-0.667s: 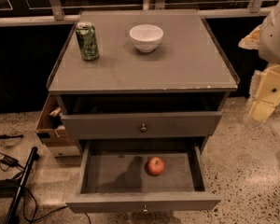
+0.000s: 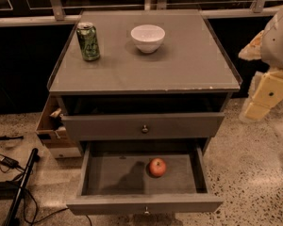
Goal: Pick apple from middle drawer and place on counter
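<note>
The apple (image 2: 157,167), small and red, lies on the grey floor of the middle drawer (image 2: 113,175), right of its centre. The drawer is pulled out, its front with a small knob toward me. The counter (image 2: 146,69) is the flat grey top of the cabinet above it. My gripper (image 2: 264,100), cream and white, hangs at the right edge of the camera view, beside the cabinet's right side. It is well above the height of the counter, well apart from the apple, with nothing seen in it.
A green can (image 2: 88,41) stands at the counter's back left and a white bowl (image 2: 147,37) at its back middle. A closed grey drawer front with a knob (image 2: 144,128) sits above the open drawer. A cardboard box (image 2: 52,131) and cables (image 2: 9,173) lie on the floor at left.
</note>
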Motion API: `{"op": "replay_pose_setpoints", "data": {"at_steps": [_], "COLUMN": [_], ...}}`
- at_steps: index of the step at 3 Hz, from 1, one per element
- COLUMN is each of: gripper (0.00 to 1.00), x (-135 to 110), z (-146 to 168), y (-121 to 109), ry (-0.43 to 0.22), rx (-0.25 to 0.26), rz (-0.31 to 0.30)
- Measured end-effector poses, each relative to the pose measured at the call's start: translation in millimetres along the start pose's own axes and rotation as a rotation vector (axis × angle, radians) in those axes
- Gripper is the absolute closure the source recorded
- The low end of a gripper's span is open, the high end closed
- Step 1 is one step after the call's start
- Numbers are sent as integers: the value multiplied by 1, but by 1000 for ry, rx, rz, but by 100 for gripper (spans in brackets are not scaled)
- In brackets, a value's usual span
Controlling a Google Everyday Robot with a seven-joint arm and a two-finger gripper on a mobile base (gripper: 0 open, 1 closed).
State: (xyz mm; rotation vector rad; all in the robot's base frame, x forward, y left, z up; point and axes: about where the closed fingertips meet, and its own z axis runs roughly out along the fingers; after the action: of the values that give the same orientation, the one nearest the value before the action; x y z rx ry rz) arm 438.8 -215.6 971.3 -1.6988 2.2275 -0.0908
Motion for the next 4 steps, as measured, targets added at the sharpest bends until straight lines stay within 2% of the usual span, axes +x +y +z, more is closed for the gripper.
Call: {"op": "replay_pose_setpoints", "data": {"at_steps": [1, 2, 3, 4], "gripper": [42, 65, 88, 100], "x": [-3, -8, -16, -23], "z": [32, 90, 178, 219], "y": [7, 24, 51, 42], "ry": [-62, -174, -332, -415], "rx": [-2, -36, -142, -152], "rz": [29, 70, 121, 175]}}
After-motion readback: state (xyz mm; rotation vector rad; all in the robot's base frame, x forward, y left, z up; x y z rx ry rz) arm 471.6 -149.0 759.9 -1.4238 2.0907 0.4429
